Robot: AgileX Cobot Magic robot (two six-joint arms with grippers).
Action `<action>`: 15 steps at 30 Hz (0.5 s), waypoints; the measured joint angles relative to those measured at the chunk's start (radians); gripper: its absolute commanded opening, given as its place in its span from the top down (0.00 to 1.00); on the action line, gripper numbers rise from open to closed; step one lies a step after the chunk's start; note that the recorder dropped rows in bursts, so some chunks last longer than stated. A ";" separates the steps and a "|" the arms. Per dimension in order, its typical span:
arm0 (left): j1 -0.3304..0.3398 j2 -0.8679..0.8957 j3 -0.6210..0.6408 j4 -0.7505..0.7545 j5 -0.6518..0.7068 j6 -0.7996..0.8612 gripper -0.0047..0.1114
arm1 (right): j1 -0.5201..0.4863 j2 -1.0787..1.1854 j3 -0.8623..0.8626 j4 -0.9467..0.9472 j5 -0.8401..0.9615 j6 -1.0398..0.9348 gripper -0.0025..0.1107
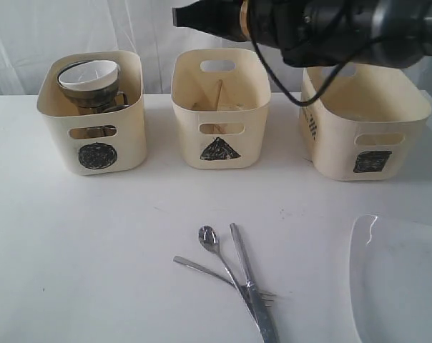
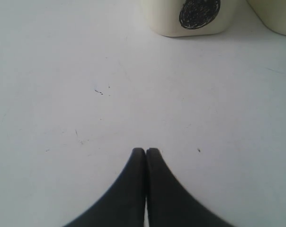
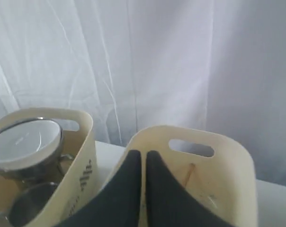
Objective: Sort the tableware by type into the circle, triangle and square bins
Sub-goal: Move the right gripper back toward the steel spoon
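The left tub (image 1: 130, 128), middle tub (image 1: 187, 107) and right tub (image 1: 337, 136) are smooth, matt cream plastic, with rough black scribbles (image 1: 96, 155) on their fronts. In the left tub, the white bowl (image 1: 94, 71) looks glossy and the steel bowl (image 1: 84, 91) is dark grey. The chopsticks (image 1: 218, 93) are pale wood. The spoon (image 1: 209, 236), fork (image 1: 202, 268) and knife (image 1: 244, 268) are polished metal. The plate (image 1: 402, 279) is glossy white. The table (image 1: 94, 250) is matt white and faintly scuffed. The curtain (image 1: 59, 28) is thin white cloth.
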 measured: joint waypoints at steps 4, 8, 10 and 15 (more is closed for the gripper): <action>0.000 0.000 0.000 0.000 0.000 0.000 0.96 | 0.000 -0.166 0.203 0.151 0.071 -0.167 0.98; 0.000 0.000 0.000 0.000 0.000 0.000 0.96 | 0.000 -0.294 0.383 0.413 0.155 -0.544 0.98; 0.000 0.000 0.000 0.000 0.000 0.000 0.96 | 0.000 -0.345 0.455 0.523 0.202 -0.768 0.98; 0.000 0.000 0.000 0.000 0.000 0.000 0.96 | 0.020 -0.411 0.530 0.612 0.398 -1.154 0.98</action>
